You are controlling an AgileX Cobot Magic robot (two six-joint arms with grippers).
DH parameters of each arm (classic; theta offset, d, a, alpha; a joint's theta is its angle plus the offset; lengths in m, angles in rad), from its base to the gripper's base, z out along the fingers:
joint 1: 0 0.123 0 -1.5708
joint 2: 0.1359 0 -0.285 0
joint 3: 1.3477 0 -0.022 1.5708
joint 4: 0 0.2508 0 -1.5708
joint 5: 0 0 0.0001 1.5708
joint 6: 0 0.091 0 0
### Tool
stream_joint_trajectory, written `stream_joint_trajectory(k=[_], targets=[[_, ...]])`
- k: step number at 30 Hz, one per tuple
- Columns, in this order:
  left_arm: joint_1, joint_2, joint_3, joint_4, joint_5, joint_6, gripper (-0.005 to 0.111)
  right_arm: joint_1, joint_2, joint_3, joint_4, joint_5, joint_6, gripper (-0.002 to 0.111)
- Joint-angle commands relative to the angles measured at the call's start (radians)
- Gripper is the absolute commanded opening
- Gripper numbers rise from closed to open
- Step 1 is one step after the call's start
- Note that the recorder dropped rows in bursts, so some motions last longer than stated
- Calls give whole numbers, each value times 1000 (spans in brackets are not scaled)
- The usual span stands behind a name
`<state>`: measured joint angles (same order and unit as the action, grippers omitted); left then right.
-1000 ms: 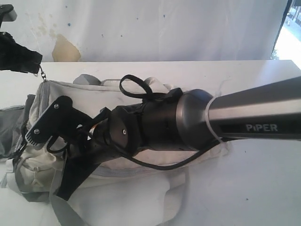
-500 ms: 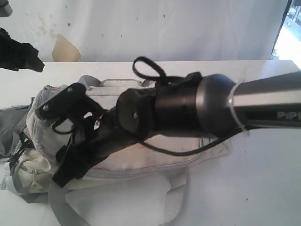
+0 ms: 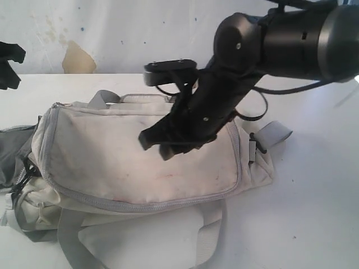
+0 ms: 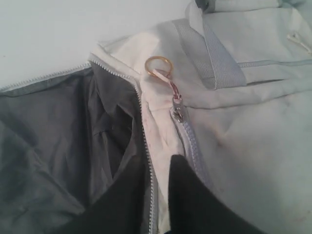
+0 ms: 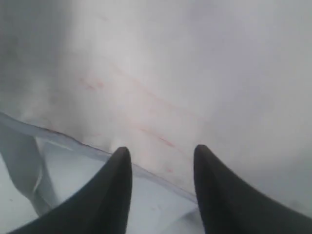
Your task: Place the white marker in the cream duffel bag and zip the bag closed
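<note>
One view, left wrist, shows zipper ring [image 4: 158,65].

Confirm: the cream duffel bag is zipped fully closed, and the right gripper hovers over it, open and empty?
No: the left wrist view shows the cream duffel bag partly open, dark lining exposed beside the zipper slider. The right gripper does hover over it, open and empty.

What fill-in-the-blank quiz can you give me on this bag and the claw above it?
The bag has a dark ____ lining.
The ring on its zipper pull is ____-coloured.
The right claw holds ____.
Missing words: grey; gold; nothing.
</note>
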<state>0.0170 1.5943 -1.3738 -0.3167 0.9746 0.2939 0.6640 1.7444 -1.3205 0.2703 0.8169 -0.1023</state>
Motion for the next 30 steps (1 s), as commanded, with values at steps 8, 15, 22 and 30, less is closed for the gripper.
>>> stream_joint_trajectory(k=[8, 15, 22, 30], targets=[[-34, -35, -7, 37, 94, -45, 0, -303, -10, -9, -36, 112, 39, 14], [-78, -35, -7, 92, 60, -116, 0, -512, -10, -9, -39, 107, 35, 12], [-78, -33, -7, 327, 49, -304, 0, -632, -10, -5, -120, 124, 32, 12], [-14, -35, 81, 334, 67, -286, 0, -655, -10, -5, -220, 209, 32, 12]])
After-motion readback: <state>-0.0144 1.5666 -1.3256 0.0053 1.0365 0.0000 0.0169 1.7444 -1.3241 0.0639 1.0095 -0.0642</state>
